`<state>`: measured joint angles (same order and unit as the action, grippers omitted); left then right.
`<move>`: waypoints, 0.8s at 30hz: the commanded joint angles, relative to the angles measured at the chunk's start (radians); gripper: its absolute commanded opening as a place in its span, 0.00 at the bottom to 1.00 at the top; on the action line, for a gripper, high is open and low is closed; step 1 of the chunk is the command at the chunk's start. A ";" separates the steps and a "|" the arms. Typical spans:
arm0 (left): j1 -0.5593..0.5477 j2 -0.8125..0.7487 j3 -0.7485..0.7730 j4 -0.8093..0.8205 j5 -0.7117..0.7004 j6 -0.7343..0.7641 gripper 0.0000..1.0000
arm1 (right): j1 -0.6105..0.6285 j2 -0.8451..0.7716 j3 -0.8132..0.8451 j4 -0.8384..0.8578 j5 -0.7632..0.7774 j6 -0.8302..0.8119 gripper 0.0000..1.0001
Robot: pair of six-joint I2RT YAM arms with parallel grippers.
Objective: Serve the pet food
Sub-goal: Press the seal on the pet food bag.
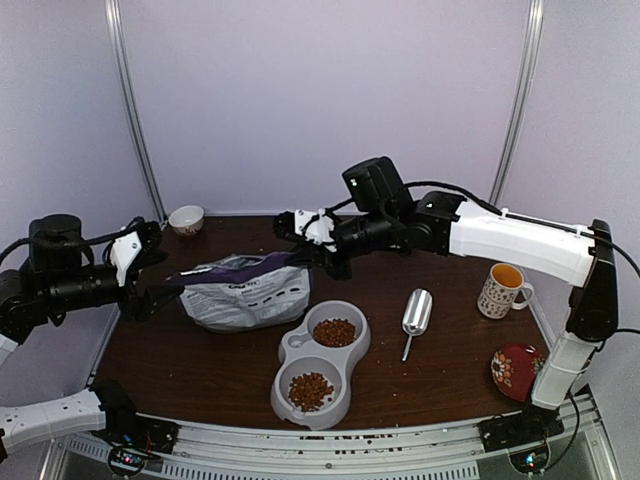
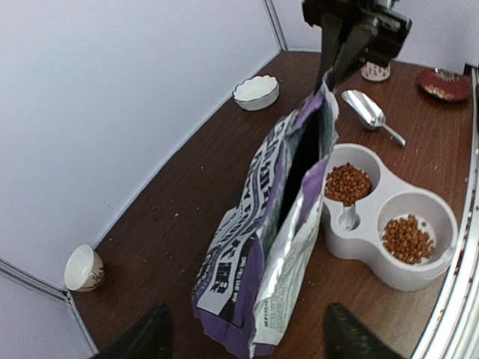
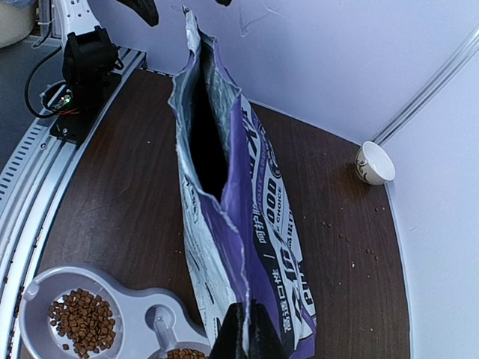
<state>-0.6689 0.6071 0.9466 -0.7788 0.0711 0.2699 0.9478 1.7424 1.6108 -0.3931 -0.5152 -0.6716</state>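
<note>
The purple and white pet food bag (image 1: 245, 292) stands upright on the brown table, its mouth gaping along the top edge. My right gripper (image 3: 251, 338) is shut on the bag's right corner (image 1: 306, 262), pinching the torn edge. My left gripper (image 2: 251, 338) is open at the bag's left end (image 2: 243, 314); that corner lies between the spread fingers (image 2: 150, 336) without touching them. Pet food (image 1: 334, 332) fills both wells of the grey double bowl (image 1: 352, 352), just in front of the bag. The bag's inside is dark and its contents are hidden.
A metal scoop (image 1: 416, 312) lies right of the bowl. Further right stand a patterned mug (image 1: 500, 290) and a red plate (image 1: 518, 368). A small white bowl (image 1: 186, 218) sits at the back left corner. Stray kibble crumbs dot the table (image 3: 352, 247).
</note>
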 commanded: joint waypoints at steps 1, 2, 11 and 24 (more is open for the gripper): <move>0.005 0.009 0.038 0.078 0.062 -0.018 0.88 | 0.008 -0.063 -0.033 0.115 -0.002 0.024 0.00; 0.005 0.014 0.041 0.095 0.067 -0.025 0.96 | 0.009 -0.064 -0.039 0.121 -0.002 0.023 0.00; 0.005 0.118 0.112 0.188 0.142 -0.054 0.95 | 0.011 -0.083 -0.089 0.169 -0.015 0.031 0.00; -0.110 0.436 0.266 0.200 0.240 -0.003 0.84 | 0.010 -0.097 -0.142 0.244 -0.027 0.067 0.00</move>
<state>-0.7582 0.9806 1.1740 -0.6243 0.2626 0.2417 0.9535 1.6928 1.4796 -0.2356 -0.5163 -0.6384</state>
